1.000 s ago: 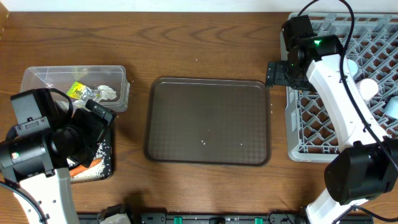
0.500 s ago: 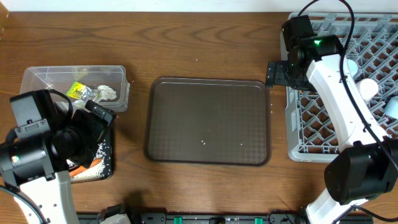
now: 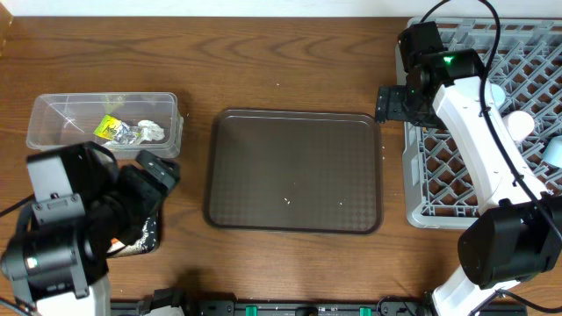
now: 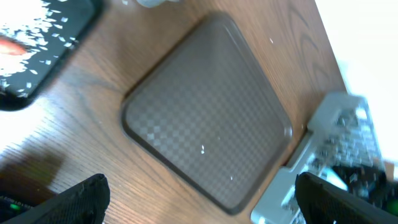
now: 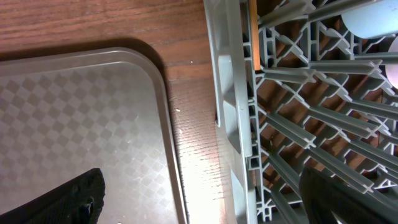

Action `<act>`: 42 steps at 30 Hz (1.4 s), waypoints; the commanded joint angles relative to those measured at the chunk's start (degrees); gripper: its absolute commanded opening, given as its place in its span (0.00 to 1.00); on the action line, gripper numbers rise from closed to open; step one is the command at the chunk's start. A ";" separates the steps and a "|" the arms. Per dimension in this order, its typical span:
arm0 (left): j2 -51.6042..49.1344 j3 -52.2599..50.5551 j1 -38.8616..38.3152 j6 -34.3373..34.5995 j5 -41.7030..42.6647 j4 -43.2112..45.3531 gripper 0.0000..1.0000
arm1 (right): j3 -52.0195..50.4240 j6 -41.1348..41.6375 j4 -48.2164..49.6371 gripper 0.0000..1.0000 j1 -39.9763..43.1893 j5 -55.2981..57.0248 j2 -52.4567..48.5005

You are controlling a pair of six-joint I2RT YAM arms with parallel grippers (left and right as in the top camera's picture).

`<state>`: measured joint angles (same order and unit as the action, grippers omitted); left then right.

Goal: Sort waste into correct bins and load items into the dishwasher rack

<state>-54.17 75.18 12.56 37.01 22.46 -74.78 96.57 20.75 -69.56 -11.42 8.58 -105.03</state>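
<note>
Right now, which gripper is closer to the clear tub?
Left. The left gripper hovers beside the clear tub; the right gripper is across the brown tray, by the rack.

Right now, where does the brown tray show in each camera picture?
Overhead: brown tray at centre, left of the grey rack.
Left wrist: brown tray mid-picture, turned cornerwise.
Right wrist: brown tray fills the lower left.
Shared landmark: the grey rack beside its edge, in all three.

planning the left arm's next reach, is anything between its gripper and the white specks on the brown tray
Nothing visible. The left gripper, open, looks over bare table at the tray. The specks lie in the open on it, past only its low rim.
</note>
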 commanded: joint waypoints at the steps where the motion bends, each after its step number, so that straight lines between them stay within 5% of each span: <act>1: 1.77 0.33 -3.32 -1.22 0.46 -0.20 0.98 | -0.04 -0.20 -0.07 0.99 -0.59 0.17 1.25; 9: 5.16 0.33 -8.70 -1.22 0.46 -0.20 0.98 | -0.04 -0.20 -0.07 0.99 -0.59 0.17 1.25; 42: 14.91 0.33 -8.79 -1.22 0.46 -0.22 0.98 | -0.04 -0.20 -0.07 0.99 -0.59 0.17 1.25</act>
<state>-40.42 75.18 4.01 37.01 22.57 -74.83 96.57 20.75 -69.56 -11.42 8.58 -105.03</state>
